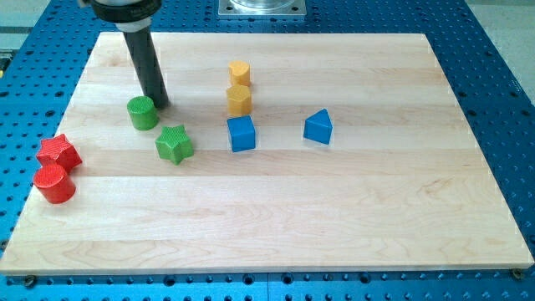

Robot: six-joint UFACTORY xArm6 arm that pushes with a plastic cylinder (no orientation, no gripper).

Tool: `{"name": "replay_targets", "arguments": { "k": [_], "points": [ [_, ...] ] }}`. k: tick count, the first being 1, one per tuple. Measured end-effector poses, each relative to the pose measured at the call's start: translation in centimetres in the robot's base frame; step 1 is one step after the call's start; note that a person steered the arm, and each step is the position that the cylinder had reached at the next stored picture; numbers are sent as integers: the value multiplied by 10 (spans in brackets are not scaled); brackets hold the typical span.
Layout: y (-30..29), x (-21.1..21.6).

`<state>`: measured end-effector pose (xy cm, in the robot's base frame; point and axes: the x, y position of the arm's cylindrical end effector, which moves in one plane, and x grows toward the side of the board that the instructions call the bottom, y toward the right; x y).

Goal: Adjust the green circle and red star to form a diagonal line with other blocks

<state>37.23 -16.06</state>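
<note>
The green circle (142, 113) stands at the board's upper left. My tip (158, 104) is right beside it, just to its upper right, touching or nearly so. The red star (58, 152) sits at the board's left edge, with the red circle (54, 183) directly below and against it. A green star (174, 144) lies to the lower right of the green circle.
A blue cube (242, 133) and a blue triangular block (318, 127) sit mid-board. Two yellow blocks (240, 73) (239, 100) stand one above the other, over the blue cube. The wooden board (351, 217) rests on a blue perforated table.
</note>
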Motion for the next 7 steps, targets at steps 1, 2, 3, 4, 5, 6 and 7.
{"name": "replay_targets", "arguments": {
  "k": [1,2,3,4,5,6,7],
  "points": [
    [-3,31],
    [-16,48],
    [-16,37],
    [-24,61],
    [-26,64],
    [-53,23],
    [-119,28]
  ]
}}
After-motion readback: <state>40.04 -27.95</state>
